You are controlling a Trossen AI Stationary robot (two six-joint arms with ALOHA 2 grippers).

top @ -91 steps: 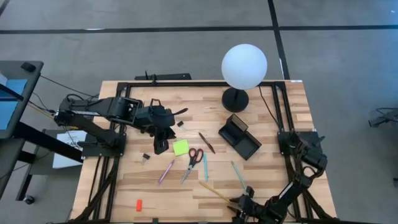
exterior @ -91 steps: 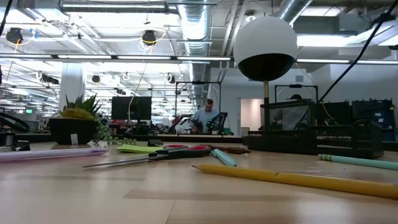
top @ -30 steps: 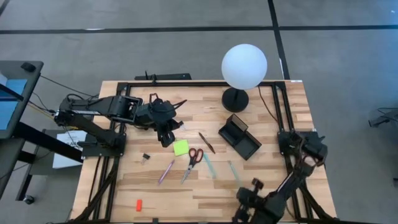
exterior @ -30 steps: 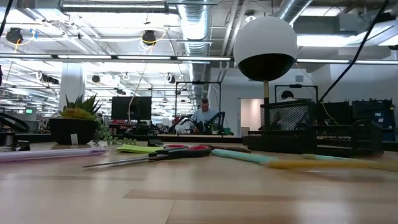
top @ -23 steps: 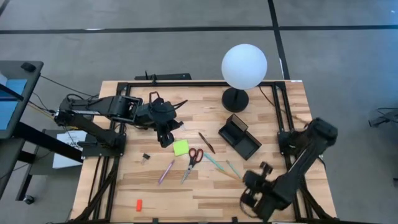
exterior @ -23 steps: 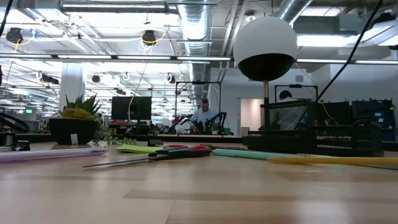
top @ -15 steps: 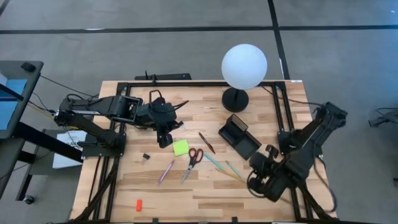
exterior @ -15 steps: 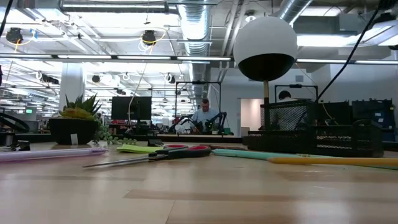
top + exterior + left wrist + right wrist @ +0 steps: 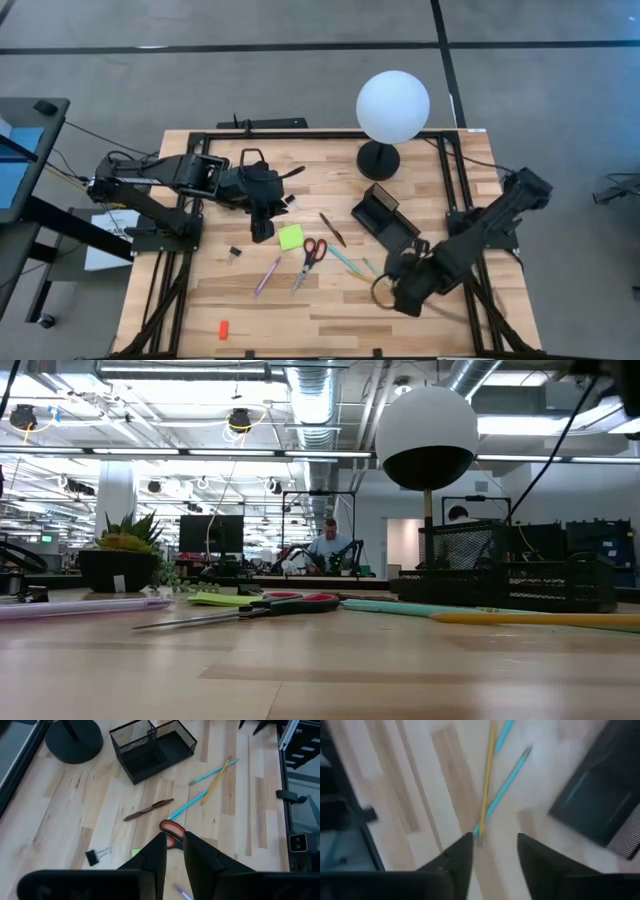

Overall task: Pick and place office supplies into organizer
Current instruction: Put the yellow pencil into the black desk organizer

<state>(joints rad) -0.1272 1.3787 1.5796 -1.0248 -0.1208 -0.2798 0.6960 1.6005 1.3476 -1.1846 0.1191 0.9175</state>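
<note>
- Reaching in over the light wooden tabletop (image 9: pixel 320 172) from its right side, the right arm now has its right pincer (image 9: pixel 492 851) near the black wire-mesh organizer tray (image 9: pixel 385 220); three seconds ago it crouched at the tabletop's near edge.
- Its fingers stand spread and pinch nothing. The end of the long yellow pencil (image 9: pixel 487 780) lies on the wood just ahead of the gap.
- That pencil has moved: earlier it lay alone by the near edge; now it crosses a slim teal pen (image 9: pixel 507 782), close beside the tray.
- In the low view the pencil, earlier slanting across the foreground, now lies level and farther back.
- A second teal pen (image 9: pixel 345 260) has also slid towards the tray, away from the red-handled scissors (image 9: pixel 310 258).
- The left pincer (image 9: pixel 174 851) hovers much where it was, above the lime-green sticky-note pad (image 9: pixel 290 237), its fingers parted by a narrow gap with nothing in it.
- Scissors, pad, purple pen (image 9: pixel 267 275), dark brown pen (image 9: pixel 332 228), small black clip (image 9: pixel 235 253) and red-orange piece (image 9: pixel 223 328) lie where they did, all outside the tray.
</note>
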